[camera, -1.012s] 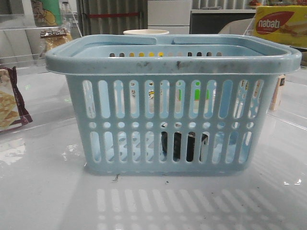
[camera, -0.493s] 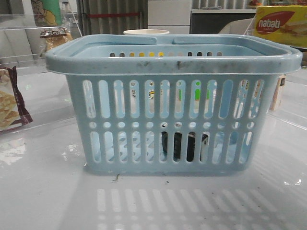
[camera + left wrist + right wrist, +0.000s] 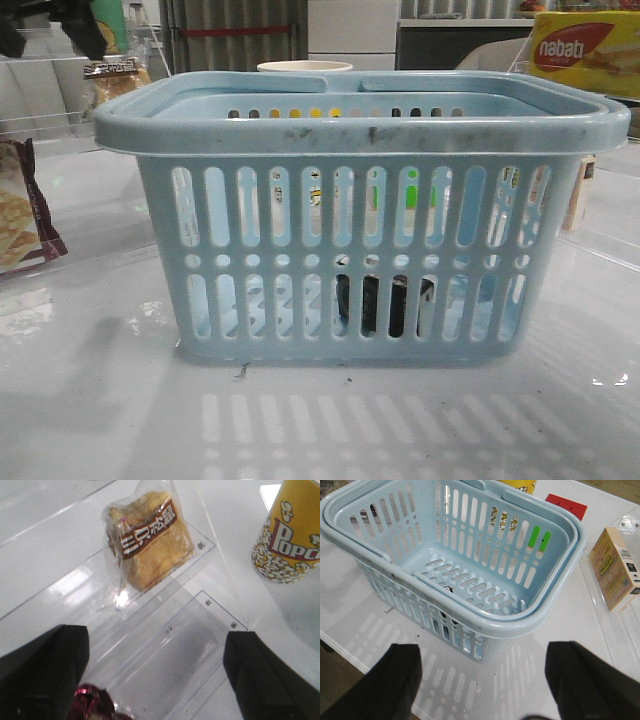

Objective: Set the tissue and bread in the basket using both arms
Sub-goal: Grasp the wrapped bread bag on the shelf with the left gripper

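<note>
Seen from the front, the basket [image 3: 362, 210] is sitting mid-table, and a dark block is showing through its lower slots. A cracker bag [image 3: 22, 210] is lying at the left edge, a yellow wafer box [image 3: 585, 52] is standing at the far right, and a dark arm part [image 3: 50, 22] is entering the top left corner. In the left wrist view, the left gripper [image 3: 155, 672] is hanging with fingers spread wide and holding nothing, above clear acrylic shelving [image 3: 165, 630] where the bread [image 3: 150, 540] is lying beside a popcorn tub [image 3: 292, 532]. In the right wrist view, the right gripper [image 3: 482, 680] is hovering just outside the basket [image 3: 450, 560], fingers wide and holding nothing, with a small carton [image 3: 616, 567] standing nearby.
</note>
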Controlling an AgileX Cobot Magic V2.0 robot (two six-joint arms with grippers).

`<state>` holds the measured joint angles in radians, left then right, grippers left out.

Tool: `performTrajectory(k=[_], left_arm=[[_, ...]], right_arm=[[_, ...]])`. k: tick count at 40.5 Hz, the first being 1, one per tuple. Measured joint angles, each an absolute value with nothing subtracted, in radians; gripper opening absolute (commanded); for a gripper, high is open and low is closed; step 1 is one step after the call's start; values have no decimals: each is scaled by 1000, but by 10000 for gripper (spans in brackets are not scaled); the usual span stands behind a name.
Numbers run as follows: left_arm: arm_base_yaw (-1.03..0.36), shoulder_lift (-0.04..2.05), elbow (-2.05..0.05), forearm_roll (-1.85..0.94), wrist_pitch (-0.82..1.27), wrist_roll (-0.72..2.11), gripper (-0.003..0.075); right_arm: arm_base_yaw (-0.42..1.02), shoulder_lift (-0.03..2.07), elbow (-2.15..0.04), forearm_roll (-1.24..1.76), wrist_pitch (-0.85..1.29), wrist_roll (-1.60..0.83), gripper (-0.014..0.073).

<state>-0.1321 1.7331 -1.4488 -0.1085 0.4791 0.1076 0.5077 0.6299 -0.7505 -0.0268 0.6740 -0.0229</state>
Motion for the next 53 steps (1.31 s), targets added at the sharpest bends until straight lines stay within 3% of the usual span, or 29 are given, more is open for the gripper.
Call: performTrajectory(k=[12, 25, 43, 50, 53], left_arm=[[-132, 1957, -1622, -111, 387, 108, 602], [-113, 2060, -1661, -171, 208, 108, 589], [-113, 2073, -1661, -177, 156, 108, 183], [-115, 2053, -1662, -178, 211, 108, 90], [-121, 2024, -1662, -178, 263, 108, 90]], right_arm=[[508, 630, -751, -27, 674, -23, 612], [508, 630, -751, -27, 674, -23, 612], [508, 630, -751, -27, 674, -23, 612], [508, 630, -751, -27, 674, -23, 612], [508, 630, -751, -27, 674, -23, 612]])
